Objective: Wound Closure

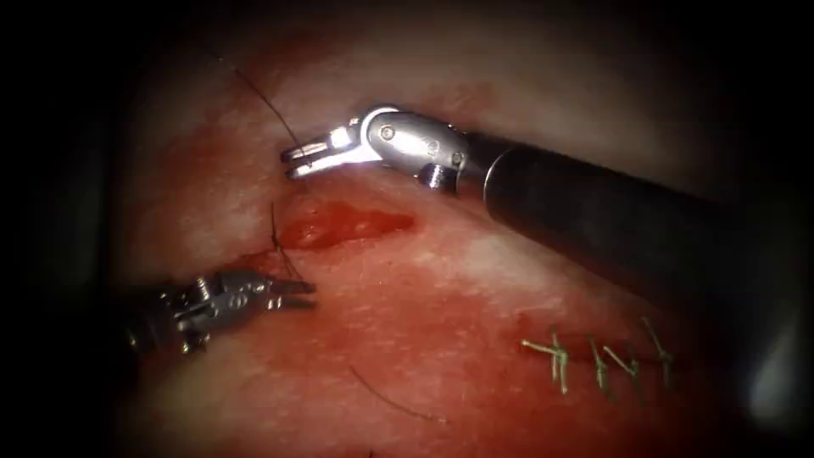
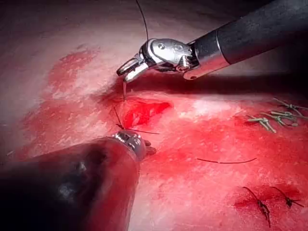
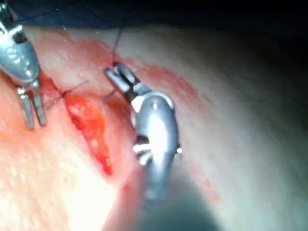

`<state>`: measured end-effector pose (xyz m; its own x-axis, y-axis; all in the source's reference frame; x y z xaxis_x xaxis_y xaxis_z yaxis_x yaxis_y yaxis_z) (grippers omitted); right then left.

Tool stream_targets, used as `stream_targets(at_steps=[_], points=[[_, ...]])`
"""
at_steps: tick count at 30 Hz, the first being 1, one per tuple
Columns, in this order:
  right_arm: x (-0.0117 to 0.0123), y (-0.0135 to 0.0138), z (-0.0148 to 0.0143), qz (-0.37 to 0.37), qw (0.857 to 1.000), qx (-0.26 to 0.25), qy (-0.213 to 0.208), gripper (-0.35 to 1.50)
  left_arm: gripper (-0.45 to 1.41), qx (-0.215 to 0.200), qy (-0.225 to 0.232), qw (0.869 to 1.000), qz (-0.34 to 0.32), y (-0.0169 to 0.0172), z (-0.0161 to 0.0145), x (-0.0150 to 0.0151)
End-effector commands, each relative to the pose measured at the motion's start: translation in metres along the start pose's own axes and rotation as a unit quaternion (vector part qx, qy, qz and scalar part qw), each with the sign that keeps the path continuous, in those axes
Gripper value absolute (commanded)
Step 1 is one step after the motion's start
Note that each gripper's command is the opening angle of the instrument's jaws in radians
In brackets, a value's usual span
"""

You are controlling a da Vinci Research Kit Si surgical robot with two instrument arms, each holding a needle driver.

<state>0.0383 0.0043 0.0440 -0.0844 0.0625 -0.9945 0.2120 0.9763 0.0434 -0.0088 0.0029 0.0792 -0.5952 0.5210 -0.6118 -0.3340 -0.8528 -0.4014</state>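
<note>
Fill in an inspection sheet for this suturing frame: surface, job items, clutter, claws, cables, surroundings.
Surface: tissue, wet with red fluid.
Job's things: cut gapes open; thread runs from the upper left down to the right claw, and a strand stands at the cut's left end. I cannot tell where the needle lies.
Clutter: cut end of thread lies loose below the cut; finished stitches sit to the cut's right.
Grippers: right claw shut on the thread, above the cut; left claw open, holding nothing, at the cut's left end.
Cables: nothing seen.
Surroundings: nothing seen.
</note>
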Motion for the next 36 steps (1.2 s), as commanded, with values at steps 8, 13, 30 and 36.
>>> stream_targets(at_steps=[8,13,30,36], points=[[0.0000,0.0021,0.0002,0.051,0.998,-0.022,0.011,-0.35,-0.16,-0.001,0.000,1.000,0.000,-0.0001,0.0008,-0.0001],[0.0002,0.0024,0.0001,0.018,1.000,0.000,0.000,-0.35,-0.16,0.000,0.000,1.000,0.000,-0.0001,0.0008,-0.0001],[0.0001,0.0019,0.0015,0.086,0.996,0.028,0.021,-0.35,-0.15,0.001,0.000,1.000,0.000,-0.0002,0.0009,-0.0001],[0.0000,0.0013,0.0018,0.134,0.990,0.040,0.032,-0.35,-0.15,0.001,0.000,1.000,0.000,-0.0002,0.0010,-0.0001]])
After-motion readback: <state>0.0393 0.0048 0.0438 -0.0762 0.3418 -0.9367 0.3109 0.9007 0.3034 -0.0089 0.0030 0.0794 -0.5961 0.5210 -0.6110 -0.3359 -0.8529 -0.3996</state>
